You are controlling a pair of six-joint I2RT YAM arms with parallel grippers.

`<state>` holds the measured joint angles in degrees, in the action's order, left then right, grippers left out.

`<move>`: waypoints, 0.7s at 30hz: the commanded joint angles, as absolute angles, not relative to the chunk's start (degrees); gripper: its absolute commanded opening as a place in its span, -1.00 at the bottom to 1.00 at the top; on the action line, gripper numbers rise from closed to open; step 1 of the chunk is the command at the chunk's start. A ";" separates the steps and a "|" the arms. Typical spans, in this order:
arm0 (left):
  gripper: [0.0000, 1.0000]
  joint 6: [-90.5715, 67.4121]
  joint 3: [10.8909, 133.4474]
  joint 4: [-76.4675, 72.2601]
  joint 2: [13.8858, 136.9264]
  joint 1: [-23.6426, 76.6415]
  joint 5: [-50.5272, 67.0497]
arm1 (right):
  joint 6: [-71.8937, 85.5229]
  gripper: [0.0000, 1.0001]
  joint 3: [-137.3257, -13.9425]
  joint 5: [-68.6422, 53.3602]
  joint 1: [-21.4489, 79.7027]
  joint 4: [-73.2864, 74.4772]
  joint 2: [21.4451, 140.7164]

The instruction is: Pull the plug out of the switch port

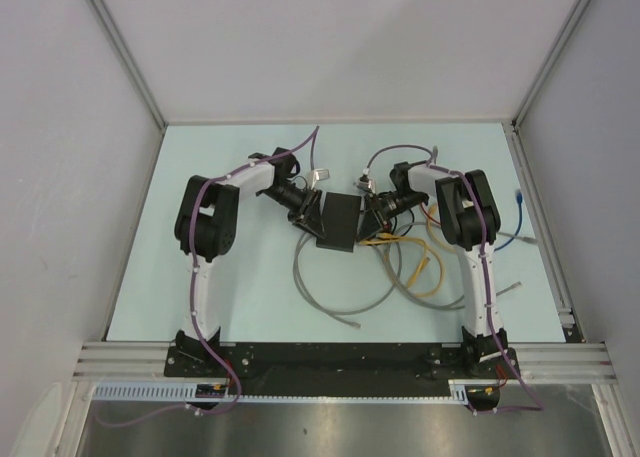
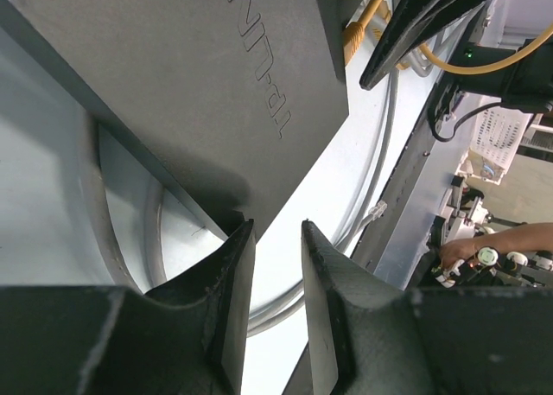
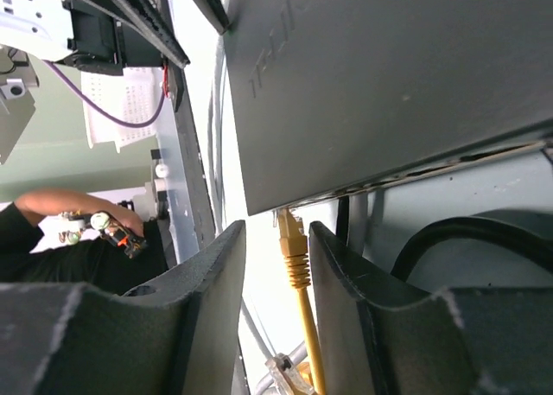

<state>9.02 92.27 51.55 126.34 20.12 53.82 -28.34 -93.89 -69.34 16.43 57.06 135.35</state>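
Observation:
The switch, a flat matte-black box, lies in the middle of the table between both grippers. My left gripper is at its left edge. In the left wrist view the gripper is open a narrow way, only bright table and grey cables between the fingers, one fingertip just under the switch's corner. My right gripper is at the switch's right side. The right wrist view shows the yellow plug seated in the switch's edge, between the open fingers of the gripper and nearer the right one, unclamped.
Grey cables loop on the table in front of the switch. A yellow cable coils at the front right, and a blue cable lies far right. A clear-plugged grey cable end lies below the yellow plug. Side walls enclose the table.

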 commanded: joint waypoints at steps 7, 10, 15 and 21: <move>-0.31 9.93 93.60 50.01 126.39 20.21 53.00 | -25.58 -0.36 -94.92 -64.86 17.49 52.38 137.28; -0.31 9.84 93.60 50.01 126.30 20.21 52.91 | -25.75 -0.41 -94.92 -64.95 17.49 52.47 137.29; -0.31 10.02 93.60 50.01 126.21 20.30 52.82 | -25.66 -0.45 -94.83 -64.69 17.58 52.38 137.20; -0.31 10.11 93.52 50.01 125.95 20.57 52.47 | -24.62 -0.67 -94.75 -63.64 17.75 51.42 137.28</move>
<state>9.04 92.27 51.53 126.34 20.14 53.19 -24.99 -93.89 -66.85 17.06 54.50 135.46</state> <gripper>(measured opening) 0.342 0.208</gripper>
